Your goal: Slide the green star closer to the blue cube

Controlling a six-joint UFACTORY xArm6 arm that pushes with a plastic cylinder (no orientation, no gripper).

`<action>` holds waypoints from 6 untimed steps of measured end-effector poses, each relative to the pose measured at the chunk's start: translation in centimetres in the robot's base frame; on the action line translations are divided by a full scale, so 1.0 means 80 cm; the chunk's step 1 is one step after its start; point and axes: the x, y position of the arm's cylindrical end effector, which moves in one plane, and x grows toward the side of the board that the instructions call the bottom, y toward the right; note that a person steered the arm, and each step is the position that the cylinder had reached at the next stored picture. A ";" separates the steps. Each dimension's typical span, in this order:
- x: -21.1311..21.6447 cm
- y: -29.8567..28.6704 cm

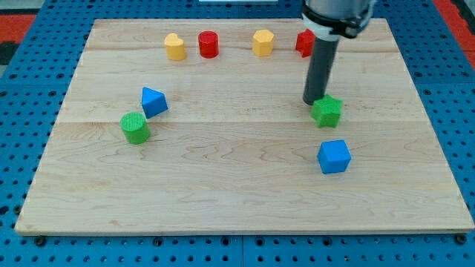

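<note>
blue cube [334,156] below green star [326,111], my tip [311,101] alongside

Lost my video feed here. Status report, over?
My tip touching the green star on its top-left side. Blue cube just below the star, apart from it. Nothing between them.
</note>
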 end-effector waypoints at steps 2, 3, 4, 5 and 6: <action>-0.035 0.087; -0.026 0.147; 0.006 0.129; 0.011 0.044; 0.020 0.022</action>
